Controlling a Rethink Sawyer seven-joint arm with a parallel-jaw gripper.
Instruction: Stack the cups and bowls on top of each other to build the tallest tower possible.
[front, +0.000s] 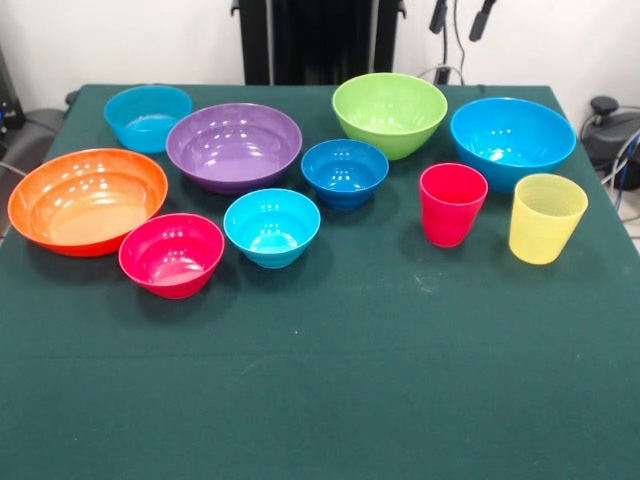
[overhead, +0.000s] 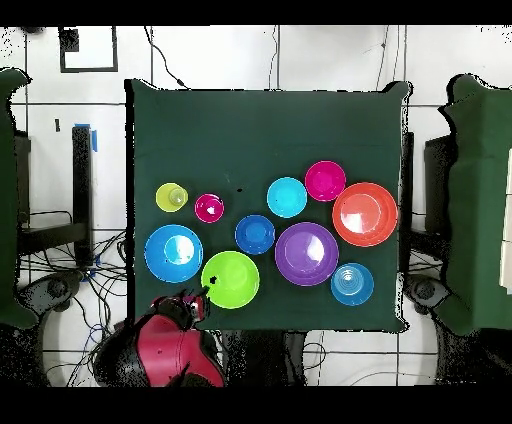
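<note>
Gripper: you see the gripper (overhead: 200, 297) in the overhead view, at the robot's edge of the tabletop (front: 320, 380), and its fingers at the top of the front view; it is apart.
Nearest bowl: the lime green bowl (front: 390, 113) sits just beside the gripper, on its right.
Left of gripper: the bright blue bowl (front: 512, 140) is near.
Cups: the red cup (front: 452, 204) and the yellow cup (front: 545, 218) stand upright ahead of the gripper, beyond the bright blue bowl.
Ahead, right: the dark blue bowl (front: 344, 171), then the purple bowl (front: 233, 146).
Farther right: the cyan bowl (front: 271, 226), pink-red bowl (front: 171, 254), orange bowl (front: 87, 200) and light blue bowl (front: 147, 117), well apart from the gripper.
Tower: every piece stands alone (all mouths up).
</note>
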